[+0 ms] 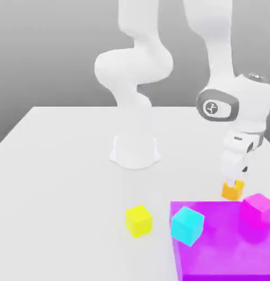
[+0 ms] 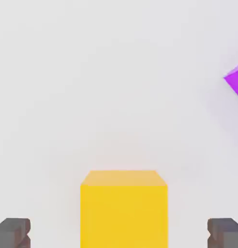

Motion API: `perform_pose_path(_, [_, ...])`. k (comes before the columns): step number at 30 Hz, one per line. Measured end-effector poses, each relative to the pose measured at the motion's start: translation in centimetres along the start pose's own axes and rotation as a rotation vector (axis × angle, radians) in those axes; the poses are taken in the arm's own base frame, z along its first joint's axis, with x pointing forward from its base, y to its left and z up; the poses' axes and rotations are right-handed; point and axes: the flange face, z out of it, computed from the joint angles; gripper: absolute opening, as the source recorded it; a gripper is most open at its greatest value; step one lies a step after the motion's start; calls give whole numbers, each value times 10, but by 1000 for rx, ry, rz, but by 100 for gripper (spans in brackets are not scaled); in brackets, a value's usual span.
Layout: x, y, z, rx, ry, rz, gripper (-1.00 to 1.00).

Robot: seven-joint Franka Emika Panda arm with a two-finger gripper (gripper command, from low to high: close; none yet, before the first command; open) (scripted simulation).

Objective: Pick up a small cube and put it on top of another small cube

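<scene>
Orange cube [image 1: 232, 190]: located right of centre and below mid-height in the exterior view, directly below the gripper [image 1: 231, 181], just behind the purple slab [image 1: 222, 247]. Tool state: released, with the two fingers [image 2: 12, 232] spread wide in the hand view and nothing clamped.

Governing relation: the cube lies between the fingers, a visible gap on either side, neither finger touching it. Its side faces appear squared to the closing direction; no long axis is evident, so no wrist turn seems called for. Remaining height above a sound grip cannot be told.

Step in hand, as judged: final alignment before grasping. The next move calls for any small descent needed, then an even closing. Risk noted: off-centre closing could nudge or twist the cube. Yellow cube [image 1: 139, 221], cyan cube [image 1: 187, 225] and magenta cube [image 1: 259, 209] stand apart from the tool; stacking remains outstanding.
</scene>
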Motion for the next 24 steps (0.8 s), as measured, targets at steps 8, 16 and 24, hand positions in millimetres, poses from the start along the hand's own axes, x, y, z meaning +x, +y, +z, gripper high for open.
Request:
perform_pose_path(8, [-2,4,29,-8,0,-3,-100])
perform_pose_path(16, [0,1,8,-1,1,0,-100])
perform_pose_path(24, [9,9,-35,-12,3,21,-100])
